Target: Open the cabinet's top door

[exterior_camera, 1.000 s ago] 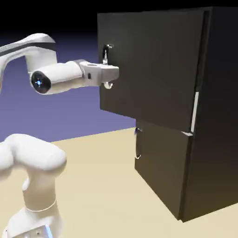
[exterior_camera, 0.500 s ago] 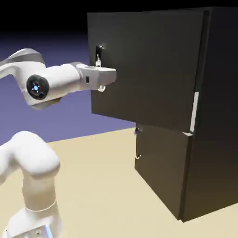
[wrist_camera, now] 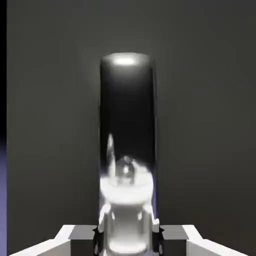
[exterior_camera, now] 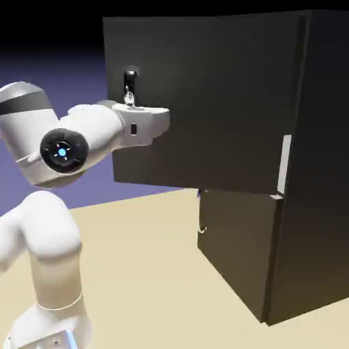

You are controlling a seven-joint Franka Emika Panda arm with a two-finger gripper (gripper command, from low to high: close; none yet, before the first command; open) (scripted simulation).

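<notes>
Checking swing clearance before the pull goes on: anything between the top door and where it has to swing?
Nothing visible. The top door stands partly out from the cabinet, the gripper at its handle, jaws shut on the handle in the hand view. Only the arm itself occupies the open space on the handle side of the door.

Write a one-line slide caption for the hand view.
Gripper closed on the top door's silver handle.

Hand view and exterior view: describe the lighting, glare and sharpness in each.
Hand view: the curved silver handle fills the middle, with a bright glare spot near its top and a washed-out patch low down by the gripper; the dark grey top door is dim and featureless. Exterior view: sharp, evenly lit, though the near-black cabinet shows little detail.
</notes>
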